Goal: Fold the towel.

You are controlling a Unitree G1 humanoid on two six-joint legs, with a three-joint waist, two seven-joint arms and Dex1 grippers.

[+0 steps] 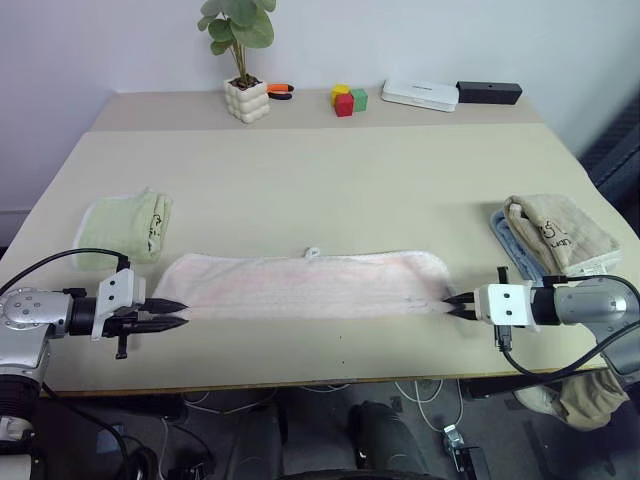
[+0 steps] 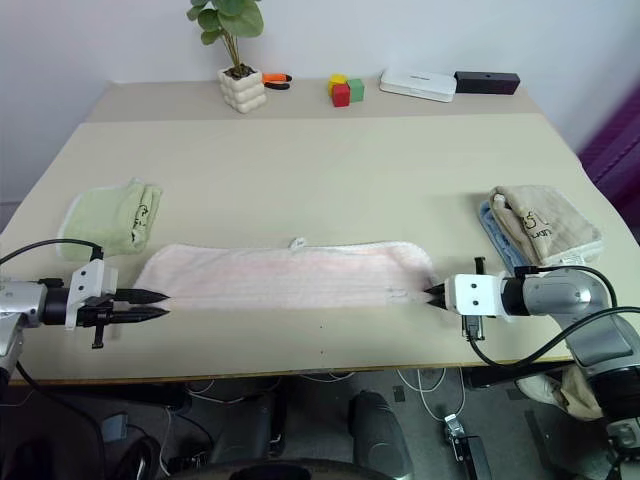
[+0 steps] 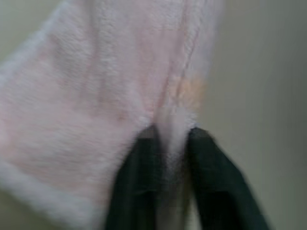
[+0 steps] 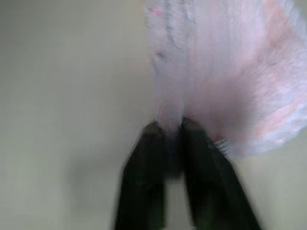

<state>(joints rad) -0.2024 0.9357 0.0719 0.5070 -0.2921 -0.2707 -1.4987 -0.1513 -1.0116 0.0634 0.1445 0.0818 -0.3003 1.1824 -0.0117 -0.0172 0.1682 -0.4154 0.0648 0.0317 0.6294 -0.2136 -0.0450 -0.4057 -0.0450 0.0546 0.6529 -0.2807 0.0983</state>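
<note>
The pale pink towel (image 1: 305,285) lies as a long narrow band across the front of the table (image 1: 330,180), its small loop tag (image 1: 312,252) on the far edge. At its left end, near corner, my left gripper (image 1: 183,313) lies level and is shut on the towel. The left wrist view has pink terry (image 3: 96,86) running down between the two black fingers (image 3: 136,187). At the right end my right gripper (image 1: 450,301) pinches the near corner. In the right wrist view a thin fold of towel (image 4: 230,72) enters between the fingertips (image 4: 151,139).
A folded light green towel (image 1: 125,228) lies at the left and a folded beige towel (image 1: 560,232) on a blue cloth (image 1: 508,243) at the right. Along the back stand a potted plant (image 1: 245,90), coloured blocks (image 1: 348,99), a white box (image 1: 420,94) and a black box (image 1: 489,92).
</note>
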